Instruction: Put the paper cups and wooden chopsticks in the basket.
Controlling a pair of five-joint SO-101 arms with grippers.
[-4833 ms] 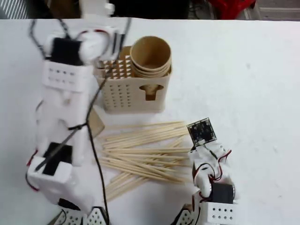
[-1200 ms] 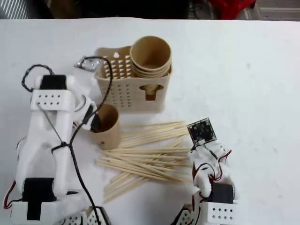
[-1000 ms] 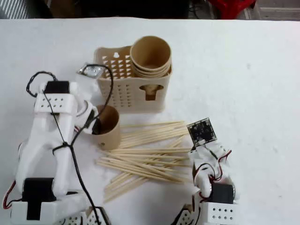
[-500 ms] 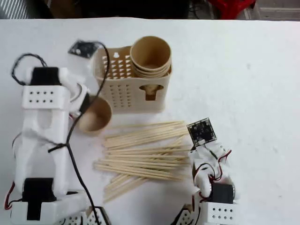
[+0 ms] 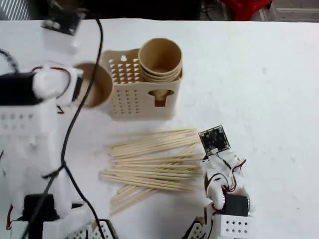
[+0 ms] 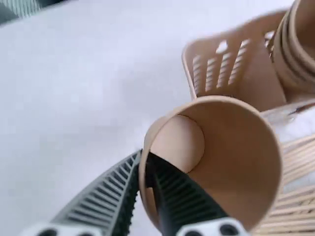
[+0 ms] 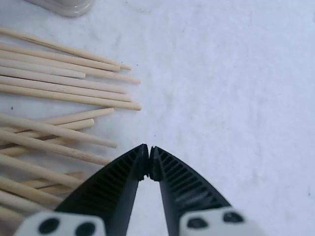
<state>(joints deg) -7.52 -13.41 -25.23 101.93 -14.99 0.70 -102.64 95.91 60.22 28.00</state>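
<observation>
Lifted up beside the basket (image 5: 142,102) with the paper cup (image 5: 97,87), rim pinched in left jaws.
Best raised over the basket wall, turned upright, then nested; right jaws closed, empty.

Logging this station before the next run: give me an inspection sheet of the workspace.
Surface: white table, no spills seen.
Job's things: basket upright, stacked paper cups in one end; loose cup held tilted beside it; chopsticks scattered before the basket.
Clutter: nothing seen.
Grippers: left gripper, jaws shut on the loose cup's rim; right gripper, jaws shut on nothing, beside chopstick tips.
Cables: black cable across the left arm; red wires on the right arm.
Surroundings: red object beyond the table's far edge.
</observation>
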